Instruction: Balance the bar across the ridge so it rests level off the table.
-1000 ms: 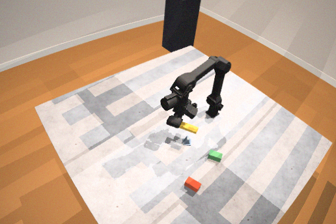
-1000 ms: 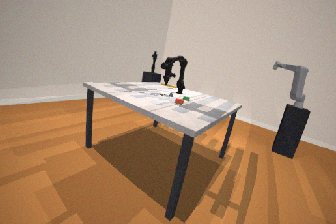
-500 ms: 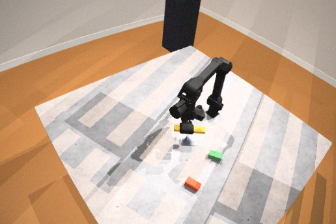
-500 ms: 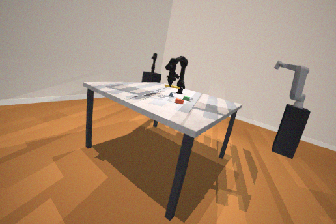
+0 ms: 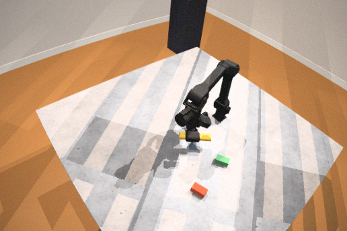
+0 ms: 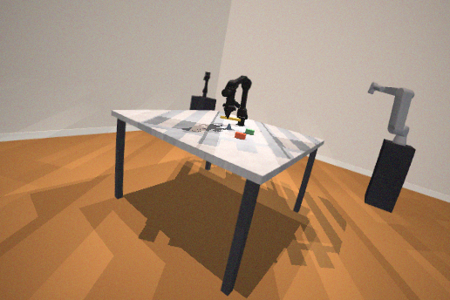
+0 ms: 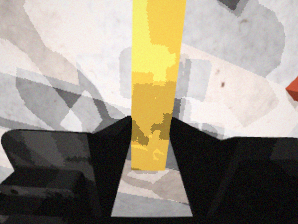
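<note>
The yellow bar [image 5: 206, 137] [image 6: 235, 119] [image 7: 156, 60] is held above the table [image 5: 111, 205] [image 6: 187, 146]. My gripper [image 5: 192, 136] [image 6: 228, 117] [image 7: 150, 121] is shut on the bar, nearer one end; the longer part reaches to the right in the top view. The bar looks roughly level. The small blue-grey ridge [image 5: 193, 146] [image 6: 229, 127] stands on the table below the gripper and bar, with a visible gap under the bar in the exterior view. The ridge's top is partly hidden in the top view, and I cannot make the ridge out in the wrist view.
A green block [image 5: 222, 160] [image 6: 249, 132] lies to the right of the ridge. A red-orange block [image 5: 199, 190] [image 6: 240, 135] [image 7: 294, 89] lies nearer the front. Other arms stand on dark pedestals [image 5: 187, 24] [image 6: 389, 175] off the table.
</note>
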Robot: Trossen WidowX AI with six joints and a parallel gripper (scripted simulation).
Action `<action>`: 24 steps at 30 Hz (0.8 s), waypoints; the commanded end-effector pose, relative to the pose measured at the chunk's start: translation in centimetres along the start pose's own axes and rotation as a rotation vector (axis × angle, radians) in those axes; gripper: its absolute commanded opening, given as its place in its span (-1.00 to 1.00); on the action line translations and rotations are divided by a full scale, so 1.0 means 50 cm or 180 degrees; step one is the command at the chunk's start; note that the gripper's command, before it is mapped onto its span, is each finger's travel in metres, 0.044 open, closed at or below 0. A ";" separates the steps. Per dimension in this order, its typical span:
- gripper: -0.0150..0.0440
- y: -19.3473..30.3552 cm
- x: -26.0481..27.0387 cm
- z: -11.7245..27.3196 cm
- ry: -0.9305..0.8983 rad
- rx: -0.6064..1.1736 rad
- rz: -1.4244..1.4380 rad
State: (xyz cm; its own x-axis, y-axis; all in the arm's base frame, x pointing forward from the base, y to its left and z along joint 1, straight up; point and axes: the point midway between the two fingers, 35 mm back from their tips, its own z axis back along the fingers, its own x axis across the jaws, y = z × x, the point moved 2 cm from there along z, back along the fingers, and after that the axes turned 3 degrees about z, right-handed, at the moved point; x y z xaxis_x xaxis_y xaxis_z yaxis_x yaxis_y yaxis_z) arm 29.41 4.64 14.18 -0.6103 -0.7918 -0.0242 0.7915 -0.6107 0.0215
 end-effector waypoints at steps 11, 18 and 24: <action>-0.49 -0.003 0.000 -0.048 -0.0018 -0.0013 0.0014; -0.49 -0.002 0.000 -0.049 -0.0018 -0.0013 0.0014; -0.49 -0.002 0.000 -0.045 -0.0018 -0.0013 0.0014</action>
State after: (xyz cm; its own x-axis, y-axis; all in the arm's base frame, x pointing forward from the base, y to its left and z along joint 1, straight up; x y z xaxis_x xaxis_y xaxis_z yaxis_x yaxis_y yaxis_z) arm 29.47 4.75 11.94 -0.6077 -0.7939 -0.0212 0.7937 -0.6080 0.0187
